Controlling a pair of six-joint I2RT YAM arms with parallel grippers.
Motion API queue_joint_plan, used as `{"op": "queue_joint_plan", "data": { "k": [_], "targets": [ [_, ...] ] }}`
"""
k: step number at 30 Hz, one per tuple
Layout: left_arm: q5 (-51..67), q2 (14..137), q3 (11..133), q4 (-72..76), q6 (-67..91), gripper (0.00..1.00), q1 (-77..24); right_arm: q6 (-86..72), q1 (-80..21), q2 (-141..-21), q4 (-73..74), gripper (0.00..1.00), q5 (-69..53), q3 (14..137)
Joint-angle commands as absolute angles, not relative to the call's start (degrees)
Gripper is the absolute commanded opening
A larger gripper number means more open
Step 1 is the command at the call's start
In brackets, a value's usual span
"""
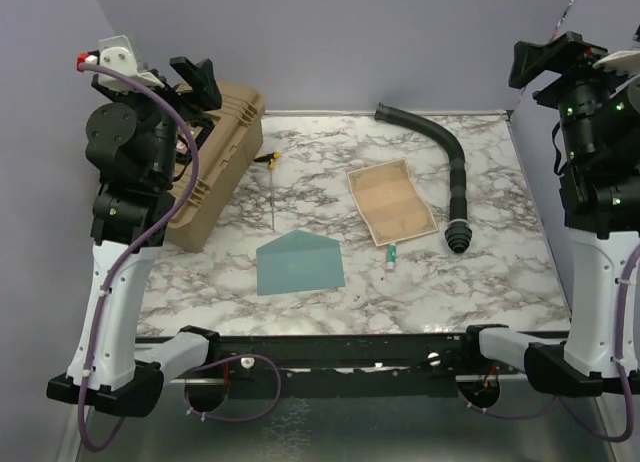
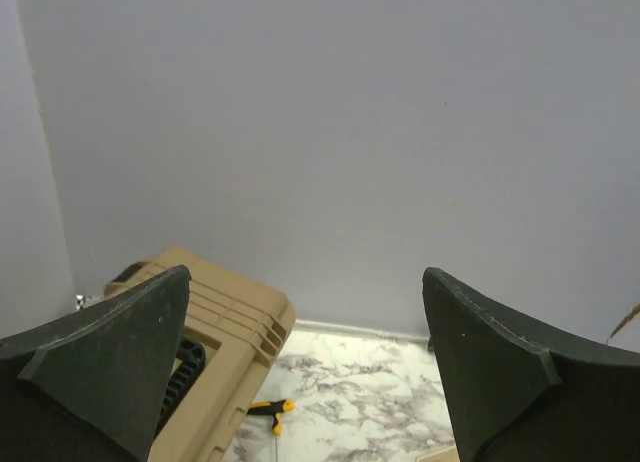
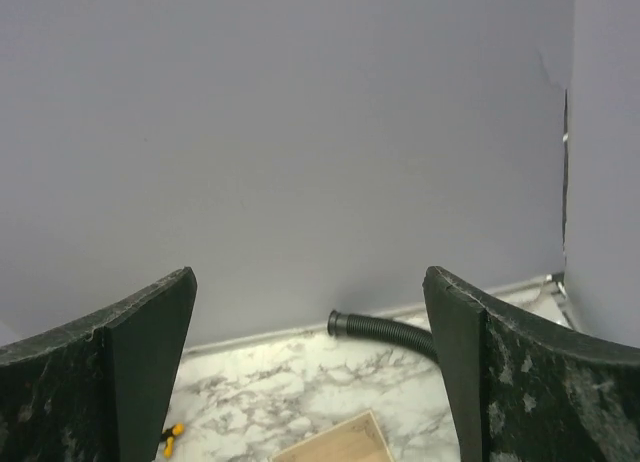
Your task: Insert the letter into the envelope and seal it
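The letter (image 1: 392, 202), a tan creased sheet with a pale border, lies flat on the marble table (image 1: 500, 272), right of centre. Its far corner (image 3: 340, 447) shows at the bottom of the right wrist view. The teal envelope (image 1: 300, 262) lies flat nearer the front, left of the letter and apart from it, its pointed flap towards the back. My left gripper (image 2: 306, 272) is raised high at the left, open and empty, looking at the back wall. My right gripper (image 3: 310, 273) is raised high at the right, also open and empty. Neither is near the paper.
A tan hard case (image 1: 215, 162) stands at the back left under my left arm. A slim tool with a yellow-black handle (image 1: 270, 162) lies beside it. A black ribbed hose (image 1: 455, 172) curves down the right side. A small green-white object (image 1: 392, 254) lies by the letter's near corner.
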State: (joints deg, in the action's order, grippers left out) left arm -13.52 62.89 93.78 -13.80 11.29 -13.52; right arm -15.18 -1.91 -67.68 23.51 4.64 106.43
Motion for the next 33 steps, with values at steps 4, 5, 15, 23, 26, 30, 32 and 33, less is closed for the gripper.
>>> {"op": "queue_joint_plan", "data": {
  "k": [4, 5, 15, 23, 26, 30, 32, 33],
  "targets": [
    [-4.8, 64.84, 79.99, -9.5, 13.79, 0.99, -15.02, -22.73, -1.68, -70.63, 29.18, 1.0, 0.36, 97.48],
    [-4.37, 65.5, 77.4, -8.79, 14.25, 0.99, -15.4, -24.45, -1.71, -71.17, 29.41, 1.0, -0.53, 95.77],
    [-3.69, 70.1, 53.51, 5.08, 28.37, 0.99, -17.07, -30.08, -1.67, -77.84, 32.4, 1.0, -10.2, 82.62],
    [10.44, 79.69, 49.24, 17.32, 35.83, 0.99, -19.2, -33.19, -1.67, -85.08, 24.29, 0.8, -27.17, 72.93],
    [13.35, 86.0, 53.14, 17.3, 36.43, 0.99, -20.83, -34.23, -1.71, -88.57, 23.3, 0.73, -28.06, 71.33],
    [14.88, 94.35, 59.1, 16.88, 39.42, 0.99, -23.35, -33.91, -1.67, -91.92, 23.45, 0.68, -26.86, 70.6],
    [15.4, 98.75, 62.19, 16.3, 41.59, 0.99, -24.82, -33.46, -1.67, -92.69, 23.88, 0.67, -25.4, 70.58],
    [15.58, 100.71, 63.78, 15.85, 42.55, 0.99, -25.46, -33.3, -1.67, -92.94, 23.94, 0.67, -24.57, 70.58]
  ]
}}
